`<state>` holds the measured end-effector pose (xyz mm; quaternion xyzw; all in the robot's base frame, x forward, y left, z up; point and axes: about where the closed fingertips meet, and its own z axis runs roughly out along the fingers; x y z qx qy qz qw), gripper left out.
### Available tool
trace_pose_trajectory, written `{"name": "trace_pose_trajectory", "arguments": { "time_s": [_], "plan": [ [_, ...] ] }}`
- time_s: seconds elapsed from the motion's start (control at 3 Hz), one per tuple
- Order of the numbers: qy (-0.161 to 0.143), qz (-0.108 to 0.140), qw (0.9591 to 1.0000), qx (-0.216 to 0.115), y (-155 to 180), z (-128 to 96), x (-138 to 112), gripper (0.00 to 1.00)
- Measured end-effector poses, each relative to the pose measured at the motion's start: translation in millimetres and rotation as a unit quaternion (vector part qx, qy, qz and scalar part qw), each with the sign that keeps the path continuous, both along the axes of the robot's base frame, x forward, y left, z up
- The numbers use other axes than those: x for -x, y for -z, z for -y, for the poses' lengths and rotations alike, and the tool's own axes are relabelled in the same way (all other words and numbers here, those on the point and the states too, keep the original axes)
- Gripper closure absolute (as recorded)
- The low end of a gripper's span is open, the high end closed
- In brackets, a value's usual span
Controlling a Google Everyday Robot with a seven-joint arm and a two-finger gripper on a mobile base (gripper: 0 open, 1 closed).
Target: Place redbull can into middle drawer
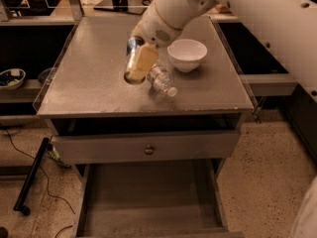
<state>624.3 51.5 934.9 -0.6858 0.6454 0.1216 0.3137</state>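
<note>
The gripper (136, 67) has got the redbull can (131, 48) clamped and tilted over the bench (89, 83), right next to a clear bottle (161, 81) lying on its side and a white bowl (187, 54). The middle drawer (148, 197) sits pulled out below, well apart from the can.

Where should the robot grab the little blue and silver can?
Probably around its round middle, coming down from above; the slim blue-and-silver metal can is already held tilted above the tabletop. The gripper is right at it. Avoid the side where the clear plastic bottle lies close.
</note>
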Motion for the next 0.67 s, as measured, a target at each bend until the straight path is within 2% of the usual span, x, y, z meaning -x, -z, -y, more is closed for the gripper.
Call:
{"name": "trace_pose_trajectory", "arguments": {
  "time_s": [0.33, 0.67],
  "plan": [
    [-0.026, -0.002, 0.9996, -0.006, -19.1, -14.6, 15.6, 1.0],
    [-0.031, 0.007, 0.9994, -0.016, -29.2, 5.6, 71.9, 1.0]
  ]
}}
